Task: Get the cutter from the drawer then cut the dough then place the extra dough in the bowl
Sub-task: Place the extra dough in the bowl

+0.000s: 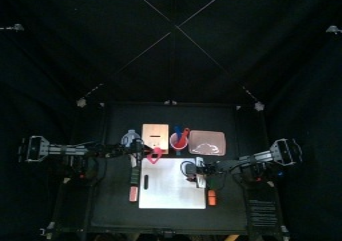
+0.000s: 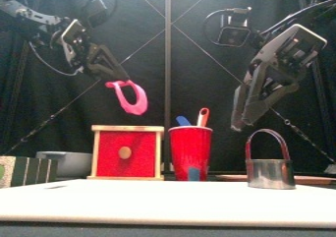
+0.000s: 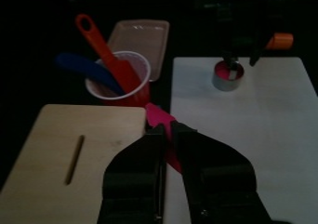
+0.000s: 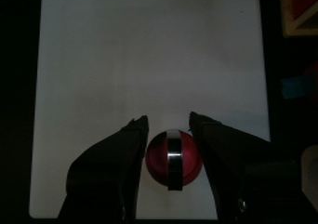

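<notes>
The white cutting board lies on the black worktop, near the front. Beyond it, the wooden box stands left of the red cup. The metal cutter sits on the board's right part with red dough inside. The right gripper hangs released above the cutter. The left gripper grasps a pink dough ring, lifted above the box.

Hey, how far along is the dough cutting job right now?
Done: the cutter is out on the white cutting board, dough cut. In hand: the left gripper holds the pink dough ring aloft; the right gripper hovers open over the cutter. Left: dropping the ring in the bowl, left of the wooden box.
</notes>
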Robot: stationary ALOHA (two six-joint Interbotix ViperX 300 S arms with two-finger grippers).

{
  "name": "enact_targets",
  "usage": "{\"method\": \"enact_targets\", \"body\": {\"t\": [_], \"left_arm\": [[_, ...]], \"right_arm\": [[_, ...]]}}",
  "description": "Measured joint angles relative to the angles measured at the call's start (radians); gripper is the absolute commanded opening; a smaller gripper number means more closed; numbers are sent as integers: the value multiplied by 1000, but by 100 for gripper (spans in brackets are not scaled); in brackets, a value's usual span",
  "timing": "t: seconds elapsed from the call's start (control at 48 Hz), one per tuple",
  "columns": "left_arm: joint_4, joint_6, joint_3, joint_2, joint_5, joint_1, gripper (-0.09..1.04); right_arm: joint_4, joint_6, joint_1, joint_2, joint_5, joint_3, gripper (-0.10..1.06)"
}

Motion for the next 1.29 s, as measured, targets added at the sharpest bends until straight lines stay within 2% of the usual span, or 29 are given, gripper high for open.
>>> {"method": "enact_targets", "body": {"t": [0.25, 0.417, 0.646, 0.896, 1.292], "left_arm": [[2, 0, 100, -189, 8, 132, 54], [2, -2, 144, -230, 55, 222, 54], [2, -2, 184, -233, 112, 304, 54], [2, 0, 227, -229, 115, 316, 54], [-3, -5, 239, -41, 46, 316, 55]], "right_arm": [[-38, -6, -3, 0, -2, -14, 79], [-92, -3, -37, 0, -29, -32, 79], [-127, -8, -97, 0, -175, -34, 79], [-129, -5, -138, 2, -400, -32, 79], [-118, -3, -147, 17, -440, -31, 79]]}}
